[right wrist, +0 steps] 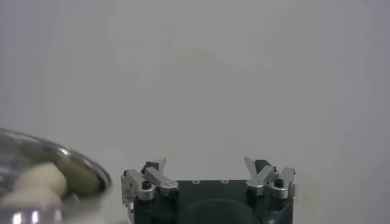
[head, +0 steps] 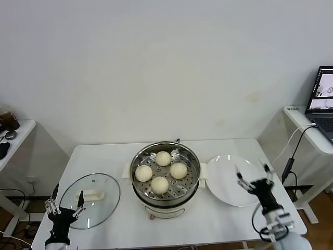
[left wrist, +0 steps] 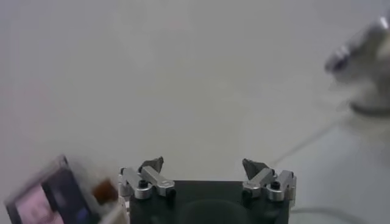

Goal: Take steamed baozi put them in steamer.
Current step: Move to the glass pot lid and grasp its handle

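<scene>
The steamer [head: 165,200] is a shiny steel pot on a white base at the table's middle. Several cream-white baozi lie on its perforated tray: one at the back [head: 163,158], one at the left [head: 143,173], one at the right [head: 178,170], one at the front [head: 159,185]. My left gripper [head: 64,207] is open and empty at the table's front left, beside the glass lid. My right gripper [head: 254,175] is open and empty over the white plate. In the right wrist view the steamer's rim [right wrist: 73,159] and a baozi [right wrist: 39,179] show beside my open right gripper [right wrist: 206,165]. The left wrist view shows my open left gripper [left wrist: 203,164].
A round glass lid [head: 92,194] with a white handle lies at the table's front left. A flat white plate [head: 229,182] lies right of the steamer. A side table with a laptop [head: 322,99] and a hanging cable [head: 291,156] stands at the right. Another small table [head: 13,138] stands at the left.
</scene>
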`<state>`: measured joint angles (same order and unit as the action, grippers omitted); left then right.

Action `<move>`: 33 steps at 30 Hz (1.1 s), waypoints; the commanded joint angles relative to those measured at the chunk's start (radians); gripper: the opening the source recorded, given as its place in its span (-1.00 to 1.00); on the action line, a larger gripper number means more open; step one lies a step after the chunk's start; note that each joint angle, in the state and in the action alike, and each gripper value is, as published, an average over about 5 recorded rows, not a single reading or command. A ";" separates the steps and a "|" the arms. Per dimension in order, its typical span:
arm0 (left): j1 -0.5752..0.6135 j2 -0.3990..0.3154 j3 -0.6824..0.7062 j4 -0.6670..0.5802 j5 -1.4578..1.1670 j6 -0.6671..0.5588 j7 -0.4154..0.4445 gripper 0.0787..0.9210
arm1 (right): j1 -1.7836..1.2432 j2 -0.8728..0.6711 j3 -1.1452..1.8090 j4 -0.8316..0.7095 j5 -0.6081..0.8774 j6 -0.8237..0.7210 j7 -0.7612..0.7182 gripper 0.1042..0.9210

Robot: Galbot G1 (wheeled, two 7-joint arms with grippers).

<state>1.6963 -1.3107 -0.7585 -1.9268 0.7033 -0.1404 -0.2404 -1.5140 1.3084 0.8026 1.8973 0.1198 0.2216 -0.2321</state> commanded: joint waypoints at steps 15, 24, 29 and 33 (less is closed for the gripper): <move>-0.205 0.191 0.072 0.395 0.669 -0.042 -0.072 0.77 | -0.173 0.128 0.075 -0.003 0.080 -0.056 -0.017 0.76; -0.301 0.208 0.100 0.436 0.654 -0.024 -0.041 0.77 | -0.180 0.142 0.054 0.003 0.065 -0.044 -0.020 0.76; -0.363 0.214 0.123 0.477 0.649 -0.016 -0.028 0.77 | -0.180 0.150 0.044 0.006 0.063 -0.037 -0.022 0.76; -0.408 0.215 0.140 0.509 0.646 -0.012 -0.023 0.77 | -0.182 0.156 0.038 0.010 0.056 -0.038 -0.024 0.76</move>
<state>1.4074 -1.1087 -0.6434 -1.4971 1.3221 -0.1533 -0.2736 -1.6866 1.4541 0.8453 1.9032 0.1789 0.1824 -0.2533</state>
